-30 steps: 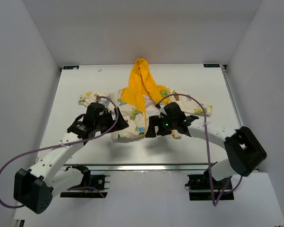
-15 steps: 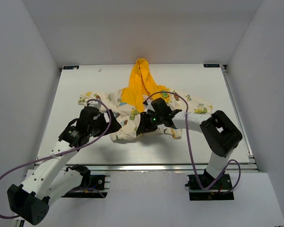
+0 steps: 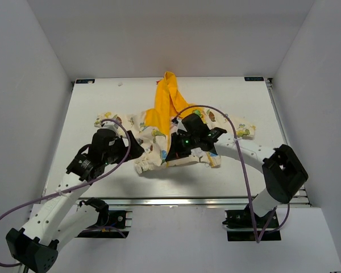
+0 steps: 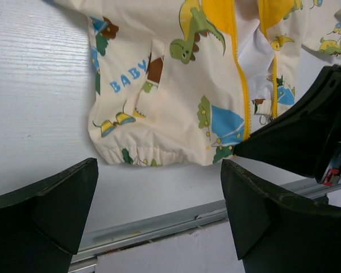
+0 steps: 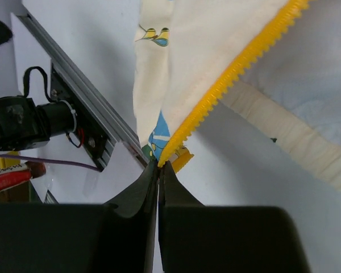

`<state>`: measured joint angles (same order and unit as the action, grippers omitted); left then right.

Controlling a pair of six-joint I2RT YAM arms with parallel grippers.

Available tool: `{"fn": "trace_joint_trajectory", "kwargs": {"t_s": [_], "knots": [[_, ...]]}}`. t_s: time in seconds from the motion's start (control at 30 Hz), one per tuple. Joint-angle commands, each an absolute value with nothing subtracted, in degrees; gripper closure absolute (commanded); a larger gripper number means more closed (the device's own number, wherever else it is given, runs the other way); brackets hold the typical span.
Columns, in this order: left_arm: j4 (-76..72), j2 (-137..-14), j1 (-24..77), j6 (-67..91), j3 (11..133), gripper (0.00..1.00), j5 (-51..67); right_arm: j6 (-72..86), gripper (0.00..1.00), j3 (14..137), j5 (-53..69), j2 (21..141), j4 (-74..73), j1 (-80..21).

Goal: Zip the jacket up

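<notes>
The jacket (image 3: 152, 136) lies on the white table, cream with cartoon prints, its yellow hood (image 3: 167, 91) pointing to the far side. Its front stands unzipped, with the yellow zipper (image 4: 244, 96) running down to the hem. My right gripper (image 3: 170, 152) is shut on the bottom end of the yellow zipper teeth (image 5: 233, 74), pinching the jacket's front edge at the fingertips (image 5: 159, 163). My left gripper (image 4: 159, 170) stands wide open just near of the jacket's left hem (image 4: 153, 154), with nothing between its fingers. The slider's pull (image 4: 263, 118) hangs by the zipper.
A metal rail (image 4: 159, 219) runs along the table's near edge, close under both grippers. The right arm's black body (image 4: 307, 136) sits just to the right of the left gripper. White walls enclose the table on three sides.
My right gripper has closed on the zipper's lower end and shifted left over the hem. The left gripper moved slightly to the left, still open.
</notes>
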<state>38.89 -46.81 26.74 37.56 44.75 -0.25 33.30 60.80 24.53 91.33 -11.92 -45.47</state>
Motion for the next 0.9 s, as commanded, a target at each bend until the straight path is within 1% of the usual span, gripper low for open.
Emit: {"fn": "trace_joint_trajectory", "kwargs": {"t_s": [0.0, 0.07, 0.17, 0.2, 0.23, 0.3, 0.37, 0.5, 0.57, 0.67, 0.77, 0.8, 0.83, 0.87], "knots": [[37.6, -44.9, 26.7, 38.1, 44.1, 0.02, -0.4, 35.6, 1.00, 61.2, 20.1, 89.6, -24.5, -46.3], [36.7, -44.6, 26.7, 38.7, 42.7, 0.02, 0.8, 37.0, 1.00, 61.3, 15.0, 90.6, -25.6, -46.3], [36.6, -45.2, 26.7, 38.8, 42.6, 0.02, 2.9, 38.3, 1.00, 63.7, 8.4, 95.6, -27.2, -46.2], [36.9, -45.3, 26.7, 38.9, 42.7, 0.02, 2.8, 39.0, 1.00, 66.3, 6.7, 99.5, -28.0, -46.2], [38.0, -45.5, 26.7, 39.1, 42.9, 0.02, 2.4, 39.7, 1.00, 68.0, 2.9, 101.5, -29.3, -46.2], [39.7, -46.0, 26.7, 39.8, 43.3, 0.02, 0.2, 40.3, 1.00, 71.3, 0.4, 105.1, -31.9, -46.2], [41.7, -46.1, 26.7, 40.2, 43.8, 0.02, -2.3, 41.0, 1.00, 74.2, -3.3, 108.0, -30.9, -46.2], [41.5, -45.5, 26.7, 40.7, 43.2, 0.02, -2.1, 40.8, 1.00, 75.8, -4.0, 108.3, -27.9, -46.2], [40.5, -45.4, 26.7, 40.5, 42.8, 0.02, -1.3, 39.5, 0.97, 75.0, -3.4, 107.2, -26.7, -46.3], [39.0, -45.4, 26.7, 39.8, 42.6, 0.02, -0.1, 37.4, 0.95, 71.6, -4.1, 102.0, -24.4, -46.3], [36.0, -45.4, 26.7, 38.5, 43.0, 0.02, 3.2, 35.1, 0.69, 66.5, -6.6, 92.4, -20.5, -46.2], [34.8, -45.5, 26.7, 38.1, 43.2, 0.02, 4.0, 34.5, 0.59, 65.2, -7.1, 86.9, -19.5, -46.0], [34.1, -45.6, 26.8, 38.1, 43.7, 0.02, 5.1, 34.1, 0.20, 64.1, -8.6, 84.4, -18.6, -46.0], [34.2, -46.2, 26.7, 38.8, 44.3, 0.02, 4.6, 33.6, 0.11, 62.9, -9.0, 81.7, -16.9, -45.8]]}}
